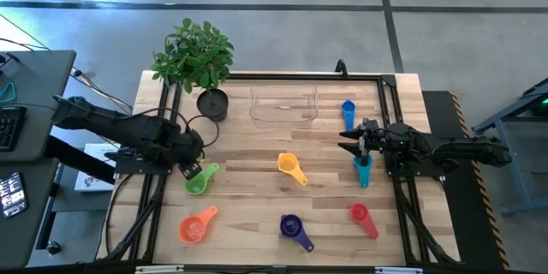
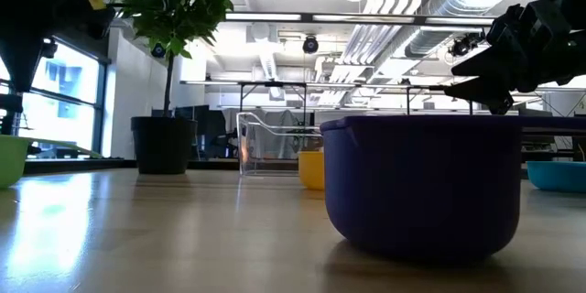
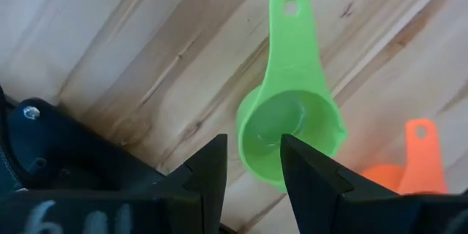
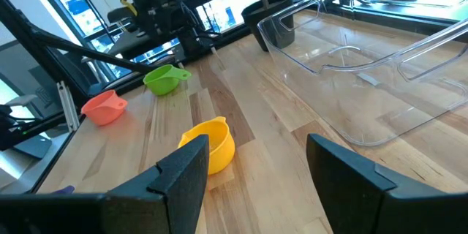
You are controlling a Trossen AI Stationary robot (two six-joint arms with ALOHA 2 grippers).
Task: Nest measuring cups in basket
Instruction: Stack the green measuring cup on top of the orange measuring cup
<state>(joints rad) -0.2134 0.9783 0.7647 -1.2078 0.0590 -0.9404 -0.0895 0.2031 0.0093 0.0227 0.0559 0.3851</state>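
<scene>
Now, left hand (image 3: 252,162): fingers apart, poised over green cup (image 1: 199,179), left side.
Right hand (image 1: 349,138): fingers apart, holding nothing, above teal cup (image 1: 363,171).
Basket (image 1: 283,105): far centre, beside plant pot (image 1: 212,103).
Writing: none readable.
Open table (image 1: 248,171): centre.

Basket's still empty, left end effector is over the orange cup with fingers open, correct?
Not quite. The left end effector is over the green cup, not the orange cup beside it; the left wrist view shows it. The basket is empty, fingers open.
</scene>
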